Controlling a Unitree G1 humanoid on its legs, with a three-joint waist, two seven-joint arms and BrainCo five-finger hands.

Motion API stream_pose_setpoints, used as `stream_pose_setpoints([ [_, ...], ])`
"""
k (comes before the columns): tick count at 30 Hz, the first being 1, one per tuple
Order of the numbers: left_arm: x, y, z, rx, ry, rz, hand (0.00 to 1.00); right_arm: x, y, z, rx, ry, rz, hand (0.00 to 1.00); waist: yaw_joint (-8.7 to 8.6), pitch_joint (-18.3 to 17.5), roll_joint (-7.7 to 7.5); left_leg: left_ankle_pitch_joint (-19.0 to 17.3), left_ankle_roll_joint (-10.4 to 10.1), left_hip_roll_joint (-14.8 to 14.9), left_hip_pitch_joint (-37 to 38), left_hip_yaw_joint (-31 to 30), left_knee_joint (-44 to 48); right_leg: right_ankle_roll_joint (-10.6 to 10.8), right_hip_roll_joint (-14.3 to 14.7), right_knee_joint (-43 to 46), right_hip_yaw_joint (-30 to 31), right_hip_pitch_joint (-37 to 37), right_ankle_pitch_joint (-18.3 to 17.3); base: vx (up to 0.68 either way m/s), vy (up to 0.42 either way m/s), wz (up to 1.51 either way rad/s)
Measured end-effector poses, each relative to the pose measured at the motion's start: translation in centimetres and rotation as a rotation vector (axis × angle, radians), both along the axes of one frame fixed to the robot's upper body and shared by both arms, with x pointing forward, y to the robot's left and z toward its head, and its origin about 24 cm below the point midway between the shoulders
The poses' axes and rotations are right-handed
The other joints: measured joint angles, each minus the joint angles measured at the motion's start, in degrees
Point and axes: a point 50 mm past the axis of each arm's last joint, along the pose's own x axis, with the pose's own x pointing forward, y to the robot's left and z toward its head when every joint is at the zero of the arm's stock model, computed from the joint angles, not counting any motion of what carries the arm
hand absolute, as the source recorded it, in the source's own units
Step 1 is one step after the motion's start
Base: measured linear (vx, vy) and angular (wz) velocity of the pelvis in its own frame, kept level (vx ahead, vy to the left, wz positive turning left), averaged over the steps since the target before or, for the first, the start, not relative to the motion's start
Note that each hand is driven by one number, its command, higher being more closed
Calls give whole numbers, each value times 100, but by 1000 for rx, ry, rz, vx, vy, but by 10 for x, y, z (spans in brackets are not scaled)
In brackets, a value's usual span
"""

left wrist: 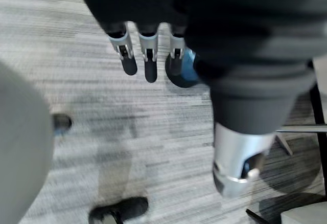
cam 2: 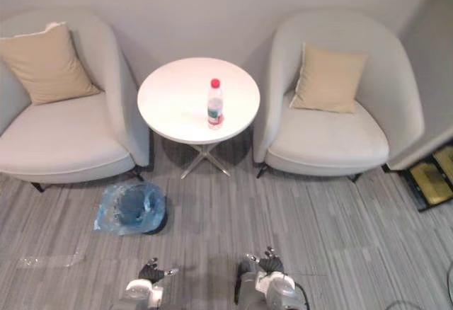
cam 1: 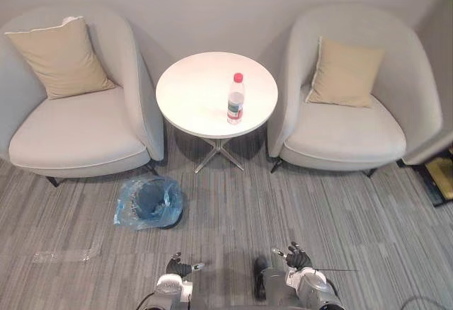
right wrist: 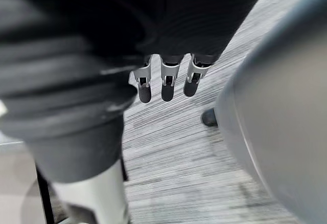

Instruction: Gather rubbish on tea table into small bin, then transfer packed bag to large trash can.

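Bottle stands up on table, far ahead, btw left hand & right hand; both open, empty.

The table stands in the upper middle of the frame, between the left armchair and the right armchair. Each armchair holds a cushion against its back, one at the upper left and one at the upper right. The bottle stands upright on the table, on its right part. The bin is on the floor, below and left of the table, near the left armchair. The wrapper lies at the lower left, apart from the bin. The left hand and the right hand are at the bottom edge.
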Motion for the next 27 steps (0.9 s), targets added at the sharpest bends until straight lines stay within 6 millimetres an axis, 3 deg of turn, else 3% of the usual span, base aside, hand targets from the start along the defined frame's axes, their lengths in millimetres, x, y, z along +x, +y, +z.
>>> stream_pose_setpoints([
  [1, 4, -4, 1, -23, -12, 37, 0, -1, -3, 0, 3, -6, -28, 0, -28, 36, 93, 138, -185, 131, -538, -153, 1275, -101, 87, -141, -191, 311, -145, 301, -259, 58],
  [2, 6, -5, 2, -34, -19, 54, 0, -1, -4, 0, 3, -6, -35, 0, -24, 45, 111, 283, -284, 183, -733, -162, 1744, -140, 107, -182, -264, 417, -194, 344, -280, 64],
  [3, 10, -7, 5, -50, -43, 84, 0, -5, -4, -1, 9, 3, -52, 0, 39, 93, 93, 778, -335, 293, -1199, -118, 2773, -234, 159, -287, -338, 730, -294, 295, -171, 27],
  [5, 12, -8, 6, -56, -56, 87, 0, -9, -2, -3, 18, 14, -64, 0, 141, 120, 67, 519, -221, 452, -1512, 236, 3366, -365, 186, -520, -372, 1142, -403, 293, -132, 13],
  [7, 14, -10, 7, -60, -62, 82, 0, -11, -3, -4, 23, 20, -77, 0, 151, 109, 78, 243, -82, 451, -1816, 704, 3150, -361, 139, -806, -425, 1449, -408, 269, -54, 0],
  [9, 16, -11, 8, -53, -70, 51, 0, -10, -3, -3, 20, 17, -79, 0, 167, 110, 80, 242, -34, 108, -2016, 1003, 1579, -209, 10, -1003, -452, 1725, -419, 303, 35, 1],
  [10, 15, -12, 8, -53, -70, 44, 0, -10, -4, -3, 19, 18, -81, 0, 167, 108, 82, 314, -46, 16, -2000, 1000, 1204, -176, -14, -1021, -454, 1764, -441, 313, 106, 4],
  [11, 15, -15, 7, -53, -67, 21, 0, -13, -6, -4, 12, 26, -85, 0, 192, 77, 133, 1012, -4, -193, -1895, 921, 133, -58, 0, -1080, -420, 1872, -519, 337, 133, -23],
  [12, 17, -14, 8, -48, -73, 11, 0, -15, -2, -6, 19, 38, -78, 0, 297, 50, 59, 1315, 151, -312, -1669, 974, -80, 12, -57, -1087, -206, 1950, -565, 401, 144, -25],
  [15, 19, -4, 9, -19, -72, -3, 0, -14, 9, -6, 35, 41, -37, 0, 272, 19, -138, 1072, 380, -441, -1650, 1085, 26, 102, -217, -966, -83, 1944, -621, 280, 87, -6],
  [17, 19, -4, 9, -16, -70, -8, 0, -13, 12, -6, 35, 41, -12, 0, 310, 14, -147, 961, 442, -458, -1450, 1208, -48, 117, -260, -537, 58, 1838, -630, 296, 143, -26],
  [20, 13, -1, 5, 9, -38, -50, 0, -8, 18, -5, 37, 29, 20, 0, 273, 6, -201, 910, 498, -565, -776, 1350, -546, 593, -449, 1258, 170, 1194, -645, 211, 98, -21],
  [22, 7, 5, 3, 35, -14, -72, 0, -8, 20, -5, 32, 30, 41, 0, 221, -29, -223, 887, 535, -578, -422, 1278, -812, 431, -628, 1816, -230, 947, -1006, 242, 9, 15],
  [25, 5, 8, 2, 42, -8, -69, 0, -7, 21, -5, 31, 25, 40, 0, 174, -49, -242, 889, 531, -490, -355, 1025, -840, 272, -594, 1113, -417, 725, -1118, 175, -107, 36],
  [26, 5, 8, 2, 41, -8, -69, 0, -8, 21, -5, 31, 26, 40, 0, 171, -60, -262, 887, 527, -489, -356, 941, -821, 210, -593, 667, -370, 702, -964, 140, -152, 43],
  [27, 4, 9, 2, 44, -8, -68, 0, -10, 22, -5, 33, 32, 39, 0, 171, -123, -380, 858, 464, -561, -356, 876, -802, 134, -601, 158, -272, 705, -440, 112, -134, 31],
])
